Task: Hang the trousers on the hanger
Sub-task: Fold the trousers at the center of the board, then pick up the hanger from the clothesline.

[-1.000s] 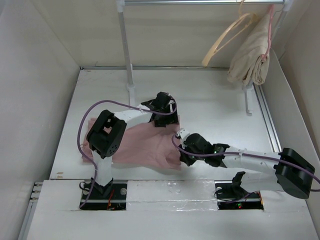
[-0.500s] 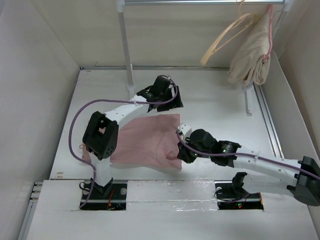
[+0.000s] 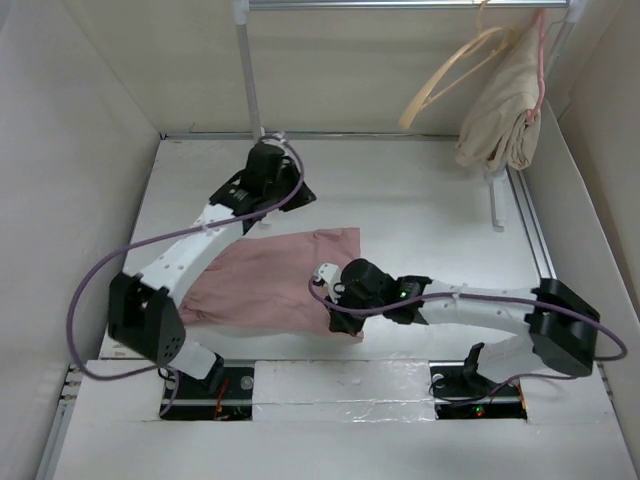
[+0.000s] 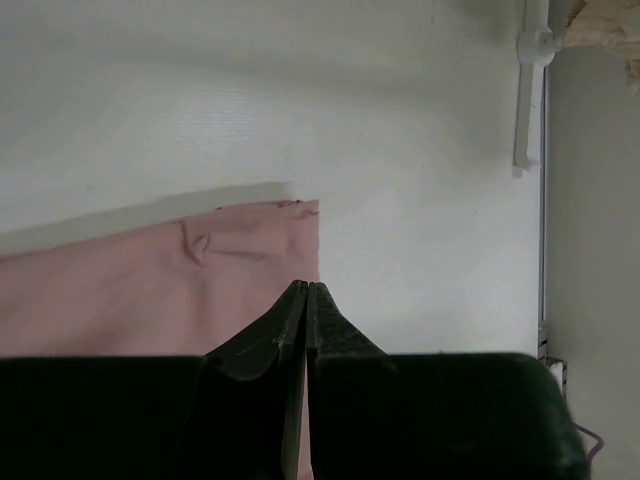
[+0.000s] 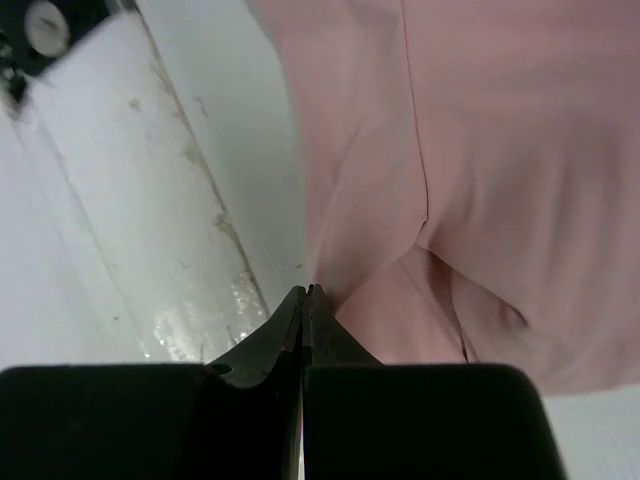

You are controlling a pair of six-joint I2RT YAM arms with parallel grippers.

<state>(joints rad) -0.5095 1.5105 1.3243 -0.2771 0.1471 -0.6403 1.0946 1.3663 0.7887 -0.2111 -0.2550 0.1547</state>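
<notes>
Top external: fixed high behind the arm bases, tilted down and forward, far enough off to take in the whole table [image 3: 430, 210] and the clothes rail [image 3: 400, 5] at the back; left wrist: above the tabletop, looking past the left gripper [image 4: 305, 287] toward the right side; right wrist: very close to the cloth behind the right gripper [image 5: 305, 290], the table's near edge at its left; all three share the trousers [image 3: 270, 285].

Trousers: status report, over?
Left end effector shut, empty, off the trousers. Right end effector shut, empty, just above their near corner. Trousers flat on table; hanger bare. Nothing in the way.
</notes>
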